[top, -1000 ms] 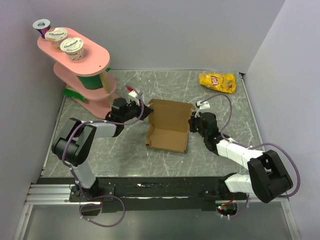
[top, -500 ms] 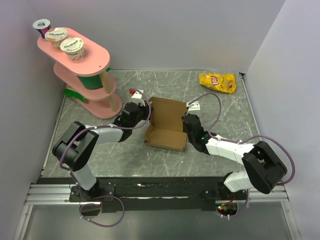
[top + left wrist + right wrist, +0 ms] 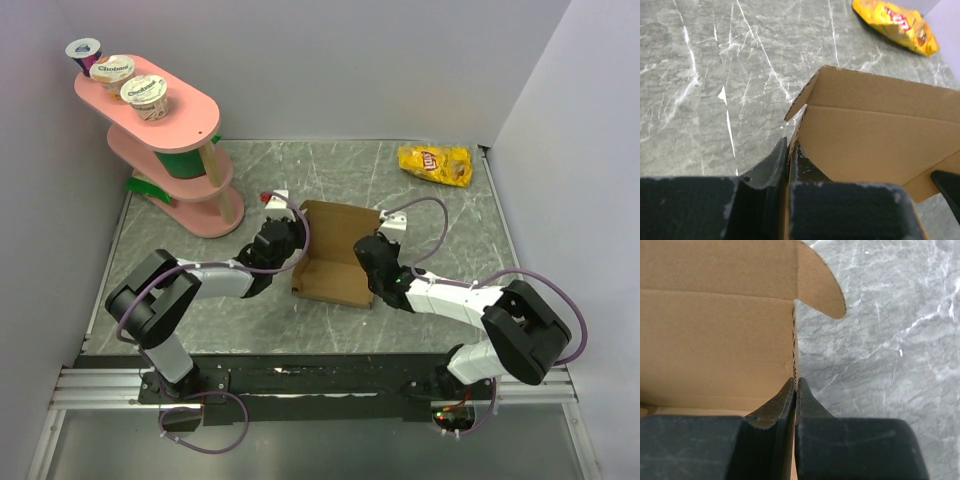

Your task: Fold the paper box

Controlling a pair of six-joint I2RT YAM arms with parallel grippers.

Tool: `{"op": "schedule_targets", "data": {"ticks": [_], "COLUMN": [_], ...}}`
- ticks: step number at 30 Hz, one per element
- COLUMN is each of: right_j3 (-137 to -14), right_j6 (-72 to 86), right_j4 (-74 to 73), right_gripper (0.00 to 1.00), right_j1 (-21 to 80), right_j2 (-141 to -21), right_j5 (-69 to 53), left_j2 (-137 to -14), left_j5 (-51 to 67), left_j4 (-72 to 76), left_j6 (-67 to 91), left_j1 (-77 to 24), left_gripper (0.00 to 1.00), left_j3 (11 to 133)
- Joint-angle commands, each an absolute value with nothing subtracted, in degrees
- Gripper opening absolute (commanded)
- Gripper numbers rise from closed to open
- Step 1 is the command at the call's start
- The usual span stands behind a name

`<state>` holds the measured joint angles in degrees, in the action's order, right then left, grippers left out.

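Observation:
The paper box is brown corrugated cardboard, half folded, in the middle of the table with its lid panel raised at the back. My left gripper is shut on the box's left side wall; the cardboard edge runs between its two fingers. My right gripper is shut on the right side wall, the corrugated edge pinched between its fingertips. A rounded flap sticks out beyond the right wall. The box floor is mostly hidden behind the gripper bodies in both wrist views.
A yellow chip bag lies at the back right corner. A pink tiered stand with yogurt cups occupies the back left. White walls enclose the marble table on three sides.
Both grippers have stayed almost in place, with the box still in the middle of the table. The side walls now stand more upright and the box looks narrower.

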<state>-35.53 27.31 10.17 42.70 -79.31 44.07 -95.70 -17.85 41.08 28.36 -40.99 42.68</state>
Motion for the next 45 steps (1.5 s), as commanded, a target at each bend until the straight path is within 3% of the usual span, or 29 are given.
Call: {"op": "schedule_targets", "data": {"ticks": [1, 12, 23, 25, 26, 27, 29, 33, 39, 41, 45], "right_j3": [-33.49, -28.92, -32.08, -31.91, -31.12, -30.59, -29.10, -27.95, -29.26, -30.84, -36.73], "right_j6": [35.24, 44.29, 48.25, 46.07, 45.45, 44.92, 44.65, 45.27, 43.44, 41.14, 33.17], "right_j4": [13.01, 10.74, 3.26, 3.08, 3.25, 3.08, 1.50, -6.48, -14.24, -13.62, -13.20], "right_gripper": [0.00, 0.00, 0.00, 0.21, 0.39, 0.69, 0.85, 0.98, 0.97, 0.98, 0.99], "right_j1": [45.61, 50.97, 54.40, 54.49, 54.58, 54.49, 55.02, 57.30, 60.56, 58.81, 45.31], "right_j2": [-77.78, -75.23, -74.10, -72.43, -70.25, -69.09, -64.89, -56.88, -43.08, -40.17, -40.34], "right_j5": [43.85, 51.93, 54.59, 53.44, 52.13, 51.34, 49.93, 45.63, 39.39, 33.68, 17.45], "left_j2": [-94.48, -94.65, -92.64, -91.41, -90.97, -90.27, -89.56, -88.60, -88.68, -88.07, -84.56], "left_j5": [-18.53, -30.05, -32.69, -33.13, -33.05, -32.70, -30.77, -27.87, -23.47, -22.24, -13.65], "left_j4": [43.33, 47.55, 48.59, 53.33, 55.09, 57.20, 64.84, 72.59, 74.01, 72.08, 67.09], "left_j6": [34.45, 36.03, 33.67, 31.21, 28.76, 27.26, 22.88, 17.85, 12.84, 9.95, 4.05], "left_j1": [-45.25, -51.41, -54.14, -54.05, -54.14, -54.14, -54.14, -54.23, -54.32, -54.32, -54.14], "left_gripper": [0.01, 0.01, 0.01, 0.01, 0.01, 0.01, 0.01, 0.01, 0.01, 0.01, 0.01], "left_j3": [38.77, 33.13, 31.47, 28.50, 27.35, 26.12, 22.16, 18.11, 18.37, 19.25, 20.39]}}
